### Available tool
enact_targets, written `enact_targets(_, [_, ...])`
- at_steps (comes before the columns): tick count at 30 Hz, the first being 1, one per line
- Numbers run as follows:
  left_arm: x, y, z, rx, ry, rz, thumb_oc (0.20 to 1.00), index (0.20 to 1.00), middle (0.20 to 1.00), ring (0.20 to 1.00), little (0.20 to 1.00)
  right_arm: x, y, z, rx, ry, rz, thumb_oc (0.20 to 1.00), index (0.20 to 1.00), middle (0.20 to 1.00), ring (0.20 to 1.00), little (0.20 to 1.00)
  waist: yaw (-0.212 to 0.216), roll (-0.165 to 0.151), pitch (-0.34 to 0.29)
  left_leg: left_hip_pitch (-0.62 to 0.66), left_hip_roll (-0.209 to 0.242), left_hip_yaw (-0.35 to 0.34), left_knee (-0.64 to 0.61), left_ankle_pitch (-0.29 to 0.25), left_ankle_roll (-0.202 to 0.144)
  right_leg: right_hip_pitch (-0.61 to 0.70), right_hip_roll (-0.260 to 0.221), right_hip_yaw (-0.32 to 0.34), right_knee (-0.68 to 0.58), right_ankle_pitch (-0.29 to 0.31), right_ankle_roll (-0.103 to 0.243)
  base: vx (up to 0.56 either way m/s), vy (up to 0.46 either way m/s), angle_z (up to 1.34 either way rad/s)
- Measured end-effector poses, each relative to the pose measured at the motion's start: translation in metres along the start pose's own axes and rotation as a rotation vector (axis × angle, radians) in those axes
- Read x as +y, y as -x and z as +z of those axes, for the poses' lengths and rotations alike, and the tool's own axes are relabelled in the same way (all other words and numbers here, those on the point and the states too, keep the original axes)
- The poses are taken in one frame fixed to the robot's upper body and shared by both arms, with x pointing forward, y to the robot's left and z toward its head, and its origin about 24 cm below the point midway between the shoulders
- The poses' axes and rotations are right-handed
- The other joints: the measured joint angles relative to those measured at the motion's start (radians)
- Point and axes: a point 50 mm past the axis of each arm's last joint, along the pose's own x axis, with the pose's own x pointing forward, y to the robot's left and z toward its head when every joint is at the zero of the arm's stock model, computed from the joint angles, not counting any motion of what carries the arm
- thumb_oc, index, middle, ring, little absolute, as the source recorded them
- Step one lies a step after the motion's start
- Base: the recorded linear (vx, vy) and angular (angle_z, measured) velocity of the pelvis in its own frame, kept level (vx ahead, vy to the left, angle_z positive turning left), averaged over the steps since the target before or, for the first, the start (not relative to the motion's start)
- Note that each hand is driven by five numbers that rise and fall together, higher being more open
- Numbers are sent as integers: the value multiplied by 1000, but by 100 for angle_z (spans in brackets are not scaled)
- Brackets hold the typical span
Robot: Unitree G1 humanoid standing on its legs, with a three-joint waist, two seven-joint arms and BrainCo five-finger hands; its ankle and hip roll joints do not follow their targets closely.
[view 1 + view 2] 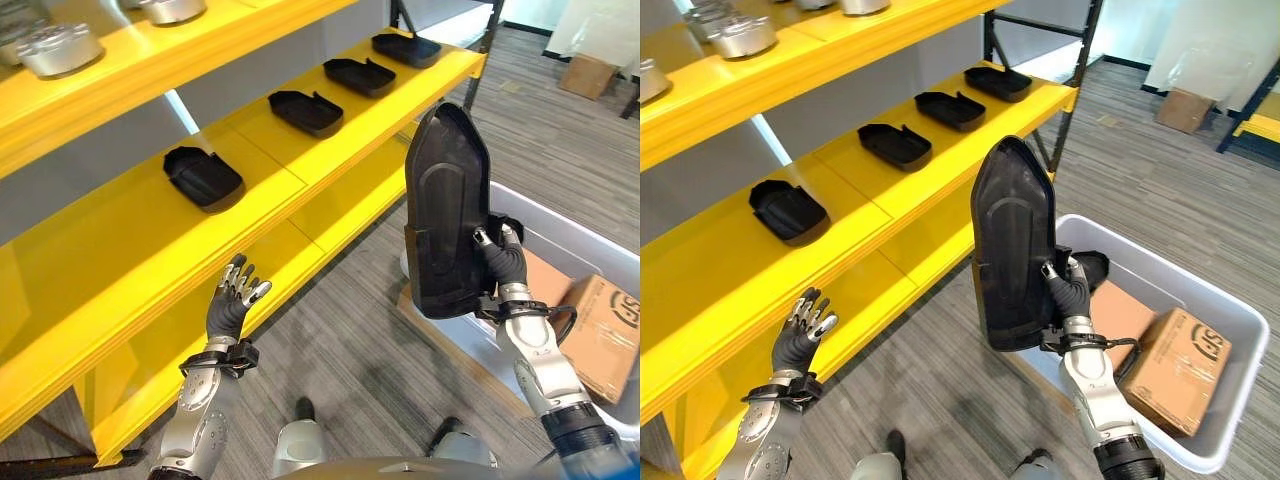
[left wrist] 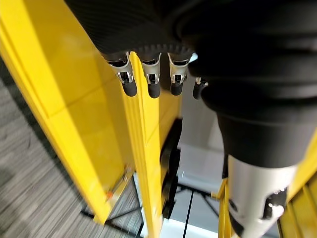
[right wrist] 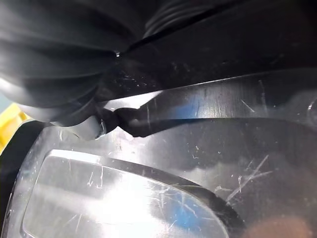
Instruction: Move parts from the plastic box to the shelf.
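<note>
Black part (image 1: 447, 210), a long flat moulded panel with a pointed top, stands upright in the right hand (image 1: 503, 257), whose fingers (image 1: 1053, 272) curl round its side edge and pinch it. It is held above the near end of the grey plastic box (image 1: 1230, 320), between that box and the yellow shelf (image 1: 330, 150). Just behind the right hand, inside the box, lie another dark part (image 1: 1095, 266) and a brown cardboard carton (image 1: 1180, 370) (the carton sits toward the far side from the shelf). Left hand (image 1: 233, 298) is raised well apart from the right one, palm toward the shelf's front edge, fingers (image 2: 151, 83) straight and spread, holding nothing. Beyond it, four black parts (image 1: 203, 177) sit in a row on the shelf board, spaced apart. On the level above them rest round silver metal parts (image 1: 58, 48).
</note>
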Motion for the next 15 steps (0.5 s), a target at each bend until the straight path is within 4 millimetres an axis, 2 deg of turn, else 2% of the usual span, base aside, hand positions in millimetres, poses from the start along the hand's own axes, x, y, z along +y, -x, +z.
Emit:
enact_targets(5, [5,-3,6,-16,-42,0,1000,1000,1000,1000,1000,7,1,-2,8,-28,20,200,200,200,200,200,21,-58,-4,-84,-42,-49,122,-65,25,51,-11,-22,-100,64,22,70,237,26])
enact_targets(7, [9,-3,9,-18,-63,0,1000,1000,1000,1000,1000,13,1,-2,7,-52,25,200,200,200,200,200,42,-88,-8,-115,-61,-49,188,-114,40,63,-27,-16,-127,85,32,85,324,21])
enact_targets(8, [10,-5,12,-26,-75,-2,1000,1000,1000,1000,1000,13,1,2,-7,-56,28,200,200,200,200,200,38,-106,-9,-157,-94,-61,247,-153,64,74,-53,-11,-152,117,36,97,372,58])
enact_targets(9, [10,-9,14,-30,-106,-9,1000,1000,1000,1000,1000,11,1,3,-13,-56,21,200,200,200,200,200,10,-110,-9,-191,-132,-90,280,-179,100,76,-67,49,-142,141,17,123,384,102])
enact_targets(10, [12,-12,9,-13,-129,-1,1000,1000,1000,1000,1000,8,3,1,-6,-59,4,200,200,200,200,200,-9,-93,-18,-203,-149,-116,287,-172,122,68,-85,164,-117,166,7,115,209,98])
enact_targets(11, [14,-16,13,-27,-136,20,1000,1000,1000,1000,1000,6,6,-2,7,-71,-17,200,200,200,200,200,-30,-95,-31,-199,-174,-119,259,-164,135,50,-86,272,-111,206,-22,270,405,67])
enact_targets(12, [22,-17,19,-41,-163,42,1000,1000,1000,1000,1000,9,8,-2,10,-68,10,200,200,200,200,200,-44,-85,-29,-172,-204,-147,180,-116,172,-39,-49,477,-12,251,-25,273,383,58])
enact_targets(13, [21,-21,21,-49,-182,36,1000,1000,1000,1000,1000,7,13,-5,25,-66,8,200,200,200,200,200,-71,-73,-25,-136,-205,-188,113,-81,193,-55,41,612,67,125,17,298,334,55])
enact_targets(14, [19,-21,21,-52,-192,31,1000,1000,1000,1000,1000,6,19,-11,48,-65,20,200,200,200,200,200,-96,-51,-10,-62,-195,-222,21,-47,222,-98,216,660,145,-24,9,235,156,80])
enact_targets(15, [12,-20,15,-39,-183,13,1000,1000,1000,1000,1000,5,25,-14,63,-67,27,200,200,200,200,200,-128,-48,-5,-25,-198,-232,-7,-44,219,-156,352,627,117,-70,-29,277,68,89])
